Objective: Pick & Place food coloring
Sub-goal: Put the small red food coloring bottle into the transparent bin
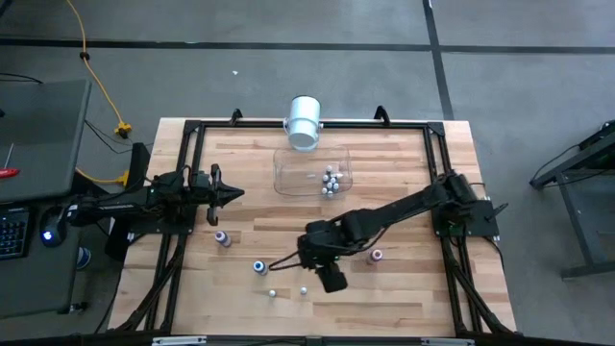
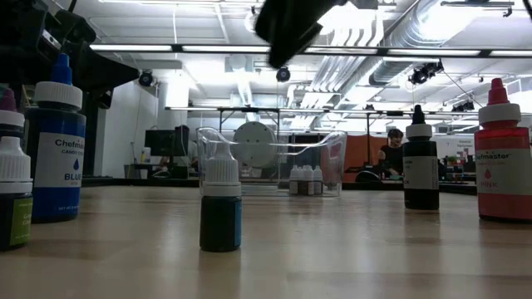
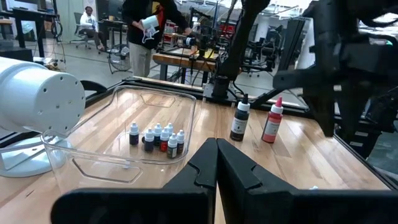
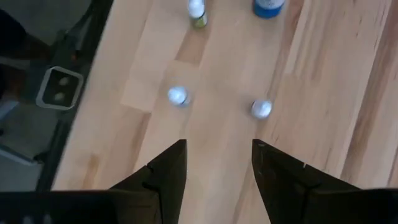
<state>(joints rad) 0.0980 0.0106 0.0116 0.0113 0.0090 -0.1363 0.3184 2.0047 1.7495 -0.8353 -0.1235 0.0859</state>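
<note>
Loose food coloring bottles stand upright on the wooden table: a purple one [image 1: 223, 237], a blue one [image 1: 259, 266], a pink one [image 1: 377, 255] and two tiny whitish ones [image 1: 273, 293] [image 1: 304, 289]. Several more tiny bottles [image 3: 157, 139] stand inside the clear tub [image 1: 312, 171]. My right gripper [image 4: 217, 155] is open and hovers above the table. The two tiny bottles [image 4: 178, 95] [image 4: 261, 109] lie just ahead of its fingertips. My left gripper [image 3: 216, 163] is shut and waits over the table's left side [image 1: 235, 193], pointing toward the tub.
A big white cylinder [image 1: 304, 122] lies at the tub's far side. A black bottle [image 3: 240, 119] stands beside the red-pink one [image 3: 272, 123]. A black frame [image 1: 192, 135] borders the tabletop. Bare wood shows along the near edge [image 1: 384, 308]. People stand in the room beyond.
</note>
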